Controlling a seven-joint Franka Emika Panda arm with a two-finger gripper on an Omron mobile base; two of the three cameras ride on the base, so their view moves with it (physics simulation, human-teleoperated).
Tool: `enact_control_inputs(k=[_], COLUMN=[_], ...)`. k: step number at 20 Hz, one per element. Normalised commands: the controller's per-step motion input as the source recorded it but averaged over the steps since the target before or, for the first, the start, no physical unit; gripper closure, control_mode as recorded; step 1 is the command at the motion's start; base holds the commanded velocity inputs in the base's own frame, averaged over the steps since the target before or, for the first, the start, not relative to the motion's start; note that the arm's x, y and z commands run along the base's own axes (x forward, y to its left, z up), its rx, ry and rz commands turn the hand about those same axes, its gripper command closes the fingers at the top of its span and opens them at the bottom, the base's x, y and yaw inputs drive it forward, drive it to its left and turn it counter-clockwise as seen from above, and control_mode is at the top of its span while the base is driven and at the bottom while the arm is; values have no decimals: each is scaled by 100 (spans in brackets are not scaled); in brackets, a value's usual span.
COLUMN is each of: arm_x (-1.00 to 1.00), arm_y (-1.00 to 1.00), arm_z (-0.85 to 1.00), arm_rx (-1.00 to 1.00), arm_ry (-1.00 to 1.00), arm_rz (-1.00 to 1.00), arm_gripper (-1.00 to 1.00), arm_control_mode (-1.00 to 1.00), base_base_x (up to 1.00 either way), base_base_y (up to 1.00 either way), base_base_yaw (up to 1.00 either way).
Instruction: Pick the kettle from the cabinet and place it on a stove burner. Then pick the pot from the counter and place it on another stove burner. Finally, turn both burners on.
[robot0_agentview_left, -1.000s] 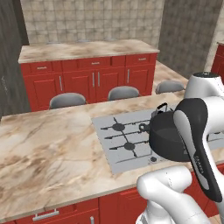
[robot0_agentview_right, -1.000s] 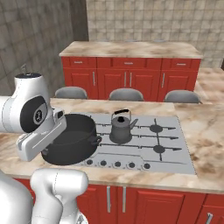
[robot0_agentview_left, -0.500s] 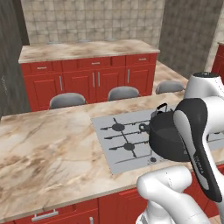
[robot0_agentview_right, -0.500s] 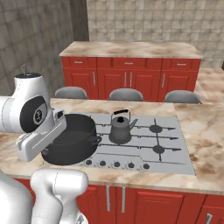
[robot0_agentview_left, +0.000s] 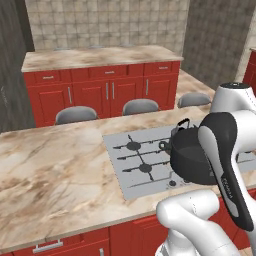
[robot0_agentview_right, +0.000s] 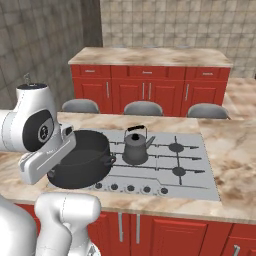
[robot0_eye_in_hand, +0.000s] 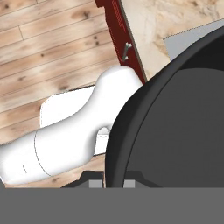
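Note:
My gripper (robot0_eye_in_hand: 111, 183) is shut on the rim of the black pot (robot0_eye_in_hand: 175, 131), with one fingertip on each side of the wall. The pot (robot0_agentview_right: 82, 162) is at the near left corner of the grey cooktop (robot0_agentview_right: 195, 160); I cannot tell whether it touches the grate. In the left base view the pot (robot0_agentview_left: 190, 157) is partly behind the arm. The grey kettle (robot0_agentview_right: 135, 147) stands upright on a burner right of the pot; its handle (robot0_agentview_left: 181, 125) peeks over the pot. Two burners (robot0_agentview_right: 176, 147) on the right are bare. Red cabinets are in view.
Small knobs (robot0_agentview_right: 131, 188) line the cooktop's front edge. Three grey stools (robot0_agentview_right: 143, 108) stand behind the island. A marbled slab on red cabinets (robot0_agentview_right: 150, 57) runs along the back wall. Wide bare stone (robot0_agentview_left: 55, 170) lies left of the cooktop.

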Motion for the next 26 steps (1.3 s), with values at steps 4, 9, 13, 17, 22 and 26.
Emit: enact_control_inputs(k=[4,9,13,17,22,26], arm_x=[0,0,0,0,5,7], arm_y=[0,0,0,0,0,0], arm_z=[0,0,0,0,0,0], arm_rx=[0,0,0,0,0,0], arm_ry=[0,0,0,0,1,1], arm_rz=[0,0,0,0,0,0], arm_gripper=[100,100,100,100,100,100], arm_control_mode=[100,-100,-100,-100,-100,-100], base_base_x=[13,0,0,0,0,0], base_base_y=[-12,0,0,0,0,0], base_base_yaw=[1,0,0,0,0,0])
